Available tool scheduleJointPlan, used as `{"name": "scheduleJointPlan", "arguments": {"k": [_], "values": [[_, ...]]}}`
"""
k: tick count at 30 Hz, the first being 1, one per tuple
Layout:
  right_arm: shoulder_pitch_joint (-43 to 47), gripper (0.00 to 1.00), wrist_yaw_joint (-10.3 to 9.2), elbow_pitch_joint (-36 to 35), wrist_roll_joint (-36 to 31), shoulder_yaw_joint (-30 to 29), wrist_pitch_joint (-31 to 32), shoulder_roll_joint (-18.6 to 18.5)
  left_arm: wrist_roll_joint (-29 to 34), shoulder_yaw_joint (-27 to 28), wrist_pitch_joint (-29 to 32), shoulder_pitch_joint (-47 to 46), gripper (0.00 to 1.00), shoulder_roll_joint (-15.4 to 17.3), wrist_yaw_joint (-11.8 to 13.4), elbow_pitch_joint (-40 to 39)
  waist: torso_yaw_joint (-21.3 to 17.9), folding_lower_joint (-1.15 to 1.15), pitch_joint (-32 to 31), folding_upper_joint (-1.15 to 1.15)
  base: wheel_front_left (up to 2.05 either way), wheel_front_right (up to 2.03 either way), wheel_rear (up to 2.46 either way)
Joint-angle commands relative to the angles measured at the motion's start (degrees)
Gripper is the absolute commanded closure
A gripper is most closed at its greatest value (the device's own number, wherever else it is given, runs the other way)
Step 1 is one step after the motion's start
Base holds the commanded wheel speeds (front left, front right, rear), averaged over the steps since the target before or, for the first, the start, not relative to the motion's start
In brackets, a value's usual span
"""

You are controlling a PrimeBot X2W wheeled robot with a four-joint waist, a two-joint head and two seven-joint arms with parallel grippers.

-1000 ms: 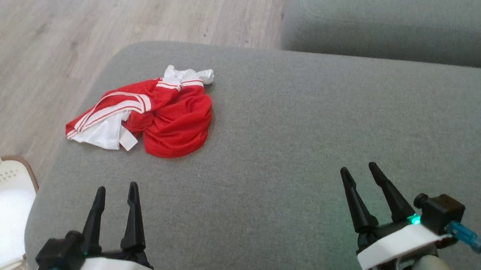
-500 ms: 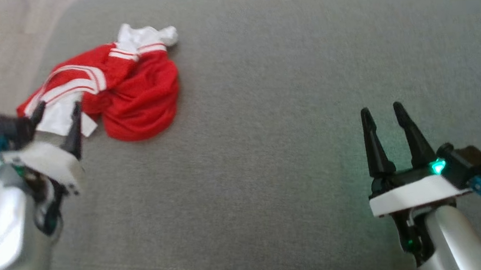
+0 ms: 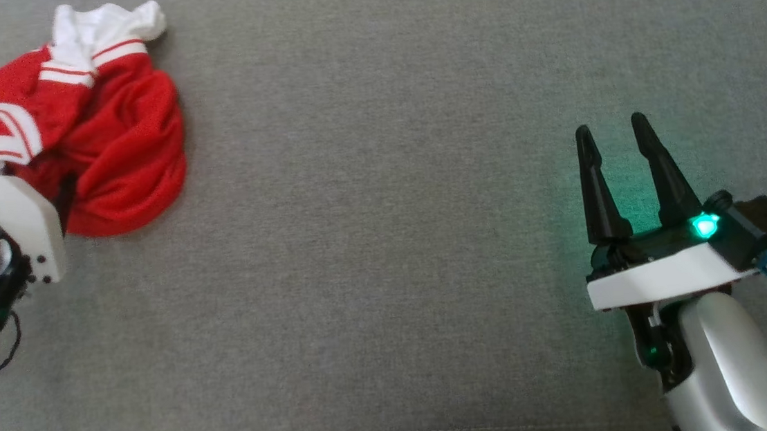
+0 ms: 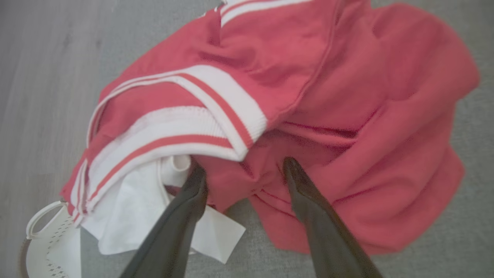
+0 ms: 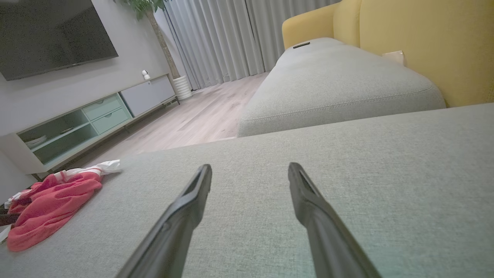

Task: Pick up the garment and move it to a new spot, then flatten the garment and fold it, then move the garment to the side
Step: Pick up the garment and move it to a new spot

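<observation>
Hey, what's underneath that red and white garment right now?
The garment lies crumpled on the grey sofa cushion, which shows beside it. Anything beneath its folds is hidden.

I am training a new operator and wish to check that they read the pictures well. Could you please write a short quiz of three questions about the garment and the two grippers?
1. True or false: the right gripper is shut on the garment.
2. The garment lies on: A) a glass table; B) a grey cushion; C) a metal tray.
3. Which gripper has its open fingers at the garment?

Key:
1. False: it is open and well apart from the garment.
2. B.
3. The left gripper.
</observation>
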Motion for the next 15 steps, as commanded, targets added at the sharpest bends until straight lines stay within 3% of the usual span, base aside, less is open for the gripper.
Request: {"name": "scheduleJointPlan", "arguments": {"k": [1,6,8,15], "values": [[-1.52,0.00,0.25,-2.15,-0.38,1.38,0.02,-0.06,-0.66,1.72,0.23,-2.86,0.00,3.81,0.10,-0.44,-1.08,-0.01,1.12,0.00,0.00,0.00,0.00],[-1.82,0.00,0.25,-2.63,-0.64,0.94,0.07,-0.06,-4.33,-1.05,2.23,-4.36,0.00,5.28,0.09,3.54,-2.04,-0.01,1.79,0.00,0.00,0.00,0.00],[-1.68,0.00,0.25,-2.67,-0.63,0.76,0.04,-0.06,-5.43,-1.88,1.91,-4.60,1.00,5.57,0.09,4.65,-2.17,-0.01,1.73,0.00,0.00,0.00,0.00],[-0.78,0.00,0.25,-2.03,-0.28,0.14,-0.09,-0.06,-4.81,-3.58,-6.55,-6.41,1.00,5.85,0.09,7.77,-1.84,-0.01,-0.44,0.00,0.00,0.00,0.00]]}}
